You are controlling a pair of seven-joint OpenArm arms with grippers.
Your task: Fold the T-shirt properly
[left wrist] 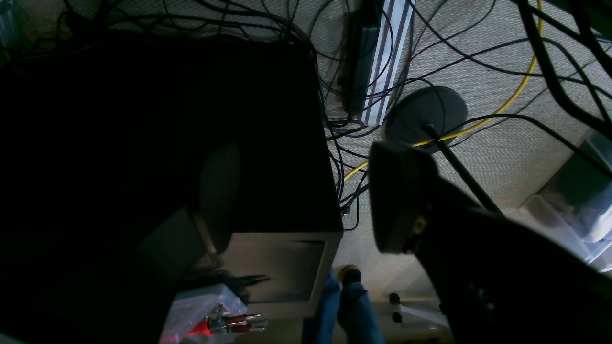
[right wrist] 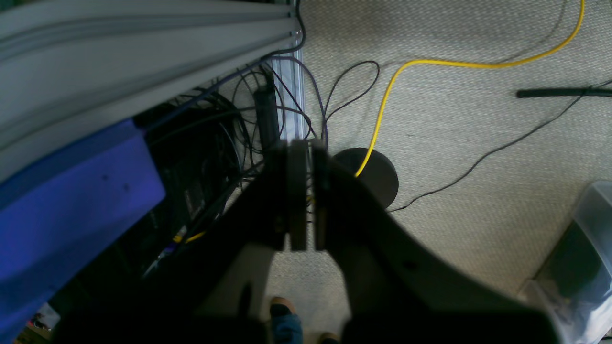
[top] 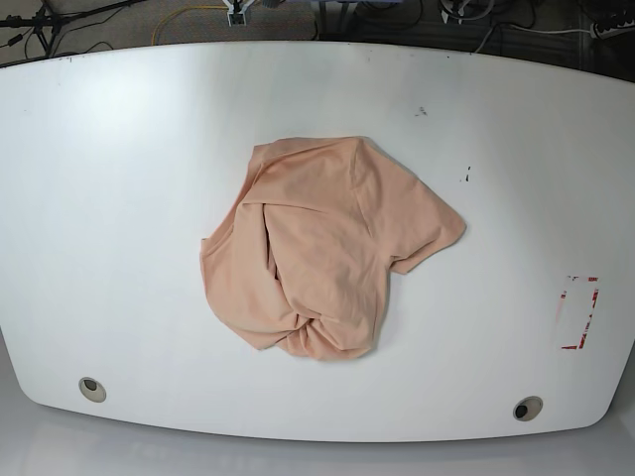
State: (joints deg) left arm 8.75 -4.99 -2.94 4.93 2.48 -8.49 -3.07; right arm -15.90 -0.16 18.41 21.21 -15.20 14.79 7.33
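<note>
The left gripper [left wrist: 306,200] hangs with its jaws apart over carpet [left wrist: 497,153] strewn with black cables [left wrist: 334,86], a yellow cable [left wrist: 516,91] and a round stand base [left wrist: 425,114]

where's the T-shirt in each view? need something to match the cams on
Base: T-shirt lies crumpled near the middle of the white table, one sleeve pointing right.
Left wrist: not in it; camera looks at the carpeted floor and cables.
Right wrist: not in it; same floor.
Shared landmark: the yellow cable running over the round black stand base shows in both wrist views; the base view shares neither clearly.
</note>
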